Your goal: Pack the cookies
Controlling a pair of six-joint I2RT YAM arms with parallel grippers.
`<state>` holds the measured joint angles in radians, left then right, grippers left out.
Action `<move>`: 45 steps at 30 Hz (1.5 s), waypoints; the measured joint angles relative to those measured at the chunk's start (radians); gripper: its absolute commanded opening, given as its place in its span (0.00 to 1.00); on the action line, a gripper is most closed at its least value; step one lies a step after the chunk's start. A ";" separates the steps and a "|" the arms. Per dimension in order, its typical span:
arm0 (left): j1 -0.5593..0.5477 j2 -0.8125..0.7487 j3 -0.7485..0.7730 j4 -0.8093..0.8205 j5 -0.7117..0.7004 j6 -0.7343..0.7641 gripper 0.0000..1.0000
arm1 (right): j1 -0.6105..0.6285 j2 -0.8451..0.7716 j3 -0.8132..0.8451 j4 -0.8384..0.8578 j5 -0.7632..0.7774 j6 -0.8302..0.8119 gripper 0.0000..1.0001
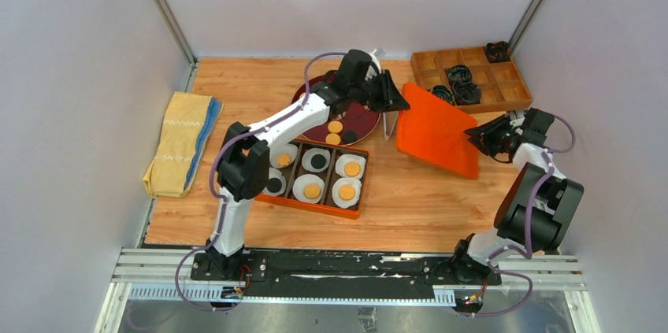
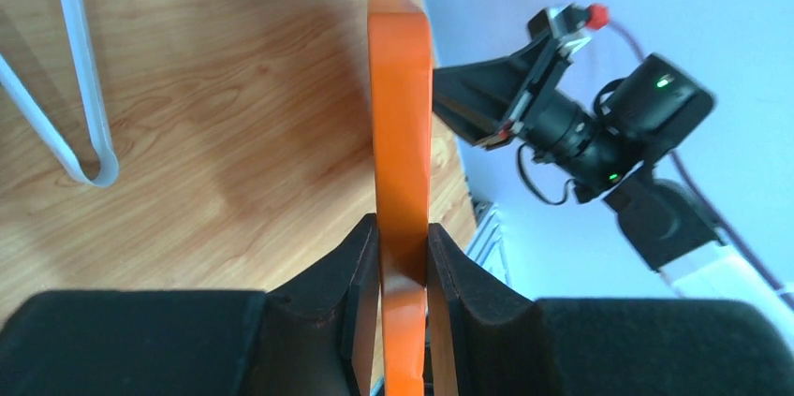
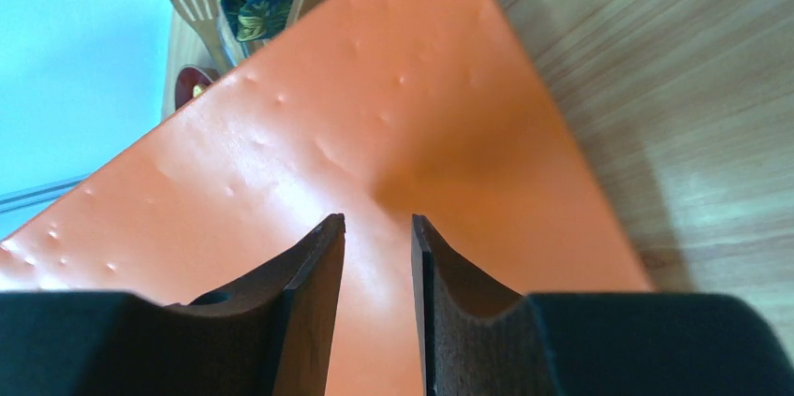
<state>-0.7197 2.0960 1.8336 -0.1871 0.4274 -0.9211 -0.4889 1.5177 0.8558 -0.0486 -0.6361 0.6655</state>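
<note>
The small round cookies are found in two places. Six are seen inside the orange plastic tray with six little rooms. One is laid in each room, and each sits in a white frilly paper cup. Four of these are golden and two are black. Three more cookies, two golden and one black, are seen on the dark red round plate just behind the tray.

To the right of the tray, a flat orange lid is held tilted over the wooden worktop. It cannot be told if its low corner touches the wood.

The lid's edge nearer the tray is pinched by the left gripper. Its jaws are clenched tight on the lid, one on each face.

The right gripper is found at the lid's side farthest from the tray. Its jaws are set a little apart and nothing is caught between them. Both are laid over the lid's flat face. It cannot be told if the tips touch it.

Well to the left of the tray, a folded yellow towel is laid flat. Behind and to the right of the tray, past the lid, a wooden box with many rooms is seen. Dark things are kept in some of its rooms.
</note>
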 measured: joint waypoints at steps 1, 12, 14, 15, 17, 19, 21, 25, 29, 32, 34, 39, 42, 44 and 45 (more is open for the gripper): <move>0.007 -0.017 -0.005 0.011 0.004 -0.002 0.00 | 0.000 -0.019 -0.011 0.004 0.000 0.008 0.41; 0.096 -0.156 -0.034 0.023 0.016 0.016 0.00 | 0.000 -0.097 -0.042 0.057 0.005 0.056 0.54; 0.114 -0.161 -0.049 0.020 0.020 0.017 0.00 | 0.000 -0.060 -0.056 0.089 -0.015 0.064 0.54; 0.121 -0.161 -0.054 0.019 0.022 0.016 0.00 | 0.000 -0.037 -0.068 0.108 -0.027 0.070 0.54; 0.133 -0.161 -0.059 0.007 0.024 0.015 0.00 | 0.000 0.009 -0.087 0.132 -0.052 0.077 0.53; 0.141 -0.160 -0.058 0.003 0.030 0.009 0.00 | 0.000 0.068 -0.098 0.151 -0.081 0.084 0.53; 0.142 -0.159 -0.047 0.006 0.046 -0.005 0.00 | 0.004 0.122 -0.103 0.170 -0.109 0.093 0.53; 0.141 -0.158 -0.034 0.048 0.090 -0.046 0.00 | 0.018 0.195 -0.102 0.213 -0.161 0.103 0.53; 0.140 -0.158 -0.040 0.146 0.146 -0.117 0.00 | 0.059 0.286 -0.102 0.315 -0.231 0.158 0.54; 0.140 -0.158 -0.055 0.192 0.171 -0.143 0.00 | 0.097 0.315 -0.097 0.360 -0.264 0.178 0.54; 0.140 -0.158 -0.068 0.203 0.180 -0.153 0.00 | 0.128 0.334 -0.090 0.387 -0.281 0.189 0.54; 0.141 -0.159 -0.074 0.210 0.196 -0.163 0.00 | 0.184 0.338 -0.084 0.399 -0.282 0.201 0.54; 0.142 -0.160 -0.074 0.216 0.198 -0.164 0.00 | 0.195 0.338 -0.085 0.410 -0.283 0.213 0.54; 0.146 -0.162 -0.074 0.218 0.199 -0.169 0.00 | 0.196 0.338 -0.089 0.431 -0.287 0.226 0.54; 0.150 -0.164 -0.074 0.220 0.201 -0.174 0.00 | 0.197 0.338 -0.093 0.446 -0.291 0.233 0.54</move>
<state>-0.5701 1.9324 1.7592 0.0330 0.6289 -1.0950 -0.2920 1.8561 0.7631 0.3977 -0.9272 0.8986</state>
